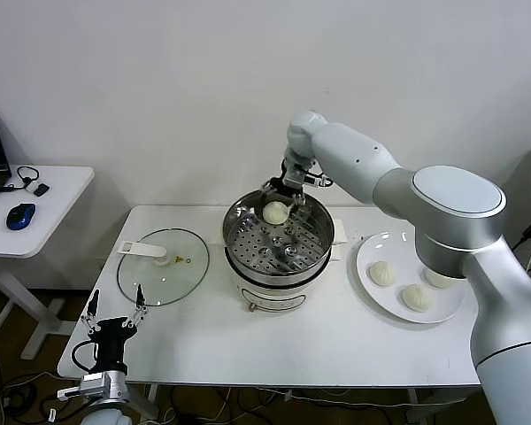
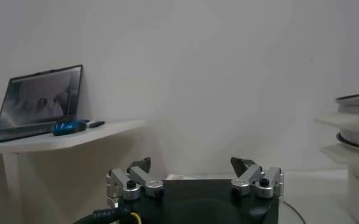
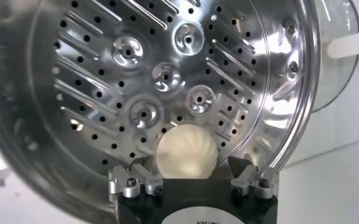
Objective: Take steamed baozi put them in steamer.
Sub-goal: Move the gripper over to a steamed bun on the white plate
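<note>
My right gripper (image 1: 281, 198) reaches over the far rim of the steamer (image 1: 279, 237), which stands on its white base in the middle of the table (image 1: 274, 341). Its jaws stand spread apart, one on each side of a baozi (image 1: 275, 212) that sits on the perforated tray (image 3: 136, 79) near the far wall; from my right wrist, that bun (image 3: 186, 153) lies just ahead of the gripper, and I cannot tell whether the fingertips (image 3: 130, 173) touch it. The rest of the tray shows bare metal with its holes and raised dimples. Three more baozi (image 1: 382, 273) lie on the white plate (image 1: 367, 250) on the table to the right of the steamer, near one another and well apart from the pot. The flat glass lid (image 1: 163, 266) rests on the table to the steamer's left, its white handle pointing away from the pot. My left gripper (image 1: 116, 317) is parked well above the near left edge of the table, jaws parted and holding nothing, pointing toward the lid. Beyond it stands a small side table (image 1: 44, 199) carrying a blue mouse (image 1: 20, 215) and a laptop (image 2: 39, 102).
</note>
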